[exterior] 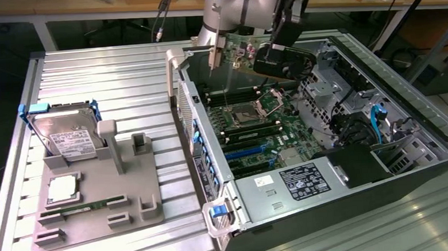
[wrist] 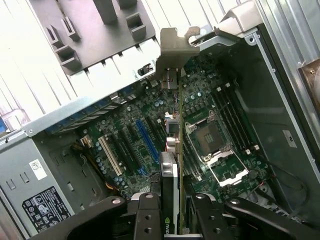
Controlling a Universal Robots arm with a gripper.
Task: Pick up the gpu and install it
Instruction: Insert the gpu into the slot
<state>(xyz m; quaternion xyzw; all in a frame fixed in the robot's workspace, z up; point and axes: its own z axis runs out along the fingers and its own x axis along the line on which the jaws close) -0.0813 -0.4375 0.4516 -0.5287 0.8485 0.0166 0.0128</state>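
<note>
GPU (exterior: 284, 62) hangs tilted over the open computer case (exterior: 314, 224), above the motherboard (exterior: 259, 132). We see the claw (wrist: 172, 217) clenched on its edge, the card not yet seated in a slot.

Green-and-black gpu (exterior: 282, 62), grey tray (exterior: 91, 221)

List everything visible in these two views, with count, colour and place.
gpu: one, black shroud, green board, held over the open computer case
computer case: one, black and grey, on the table, exterior view's right
motherboard: one, green, inside the case
hard drive: one, silver in blue frame, upright on the fixture
memory stick: one, green, lying on the fixture
fixture: one, grey, on the table, exterior view's left
table: one, ribbed metal, under everything
gripper: one, black, shut on the gpu
</note>
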